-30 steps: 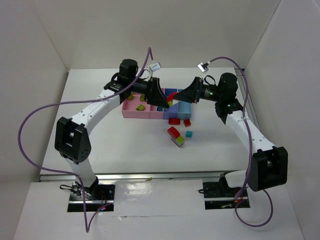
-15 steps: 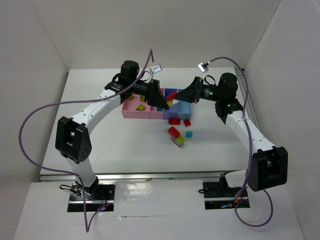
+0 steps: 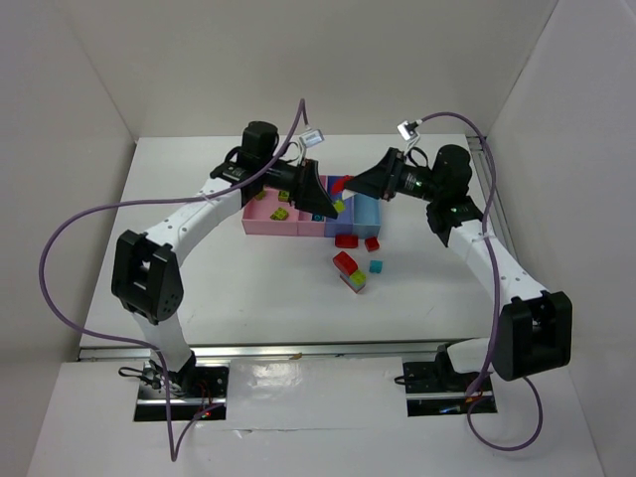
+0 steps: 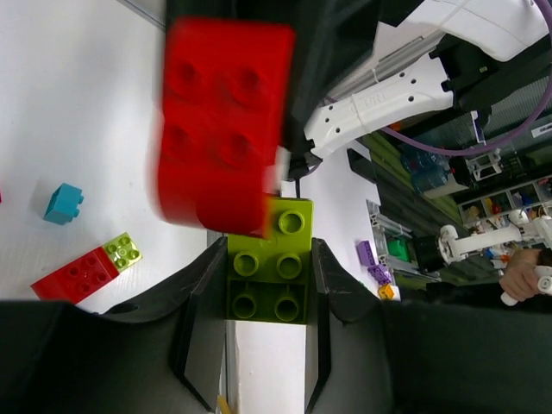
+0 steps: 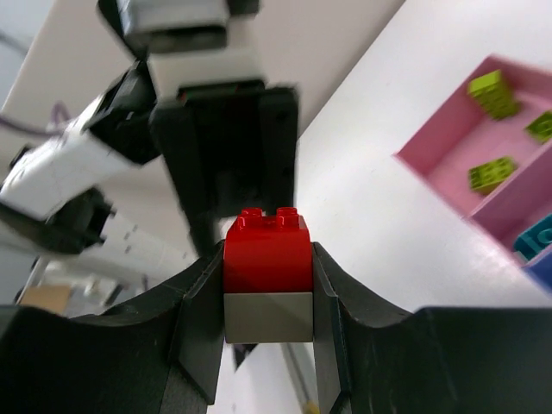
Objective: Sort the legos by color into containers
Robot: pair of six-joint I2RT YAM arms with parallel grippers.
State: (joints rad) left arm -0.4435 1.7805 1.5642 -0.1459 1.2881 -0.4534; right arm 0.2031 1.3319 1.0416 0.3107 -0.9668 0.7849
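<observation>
A row of joined bins (image 3: 260,227) stands at the far middle of the surface (image 3: 229,288), with a few bricks (image 3: 282,213) in its leftmost bin. The left claw (image 3: 326,207) hangs above the row's middle, one brick (image 4: 269,285) between its fingers. Just right of it, the right claw (image 3: 353,185) grips another brick (image 5: 267,250). In front of the bins lie two loose bricks (image 3: 346,239), then a stacked cluster (image 3: 349,270) nearer, with a single brick (image 3: 376,266) to its right.

Glossy, smooth plastic on the red brick (image 4: 224,129) upper centre and lime brick (image 4: 267,272) below; matt black plastic fingers (image 4: 203,328); smooth matt white table (image 3: 248,288); satin pink plastic bin (image 5: 448,162).
</observation>
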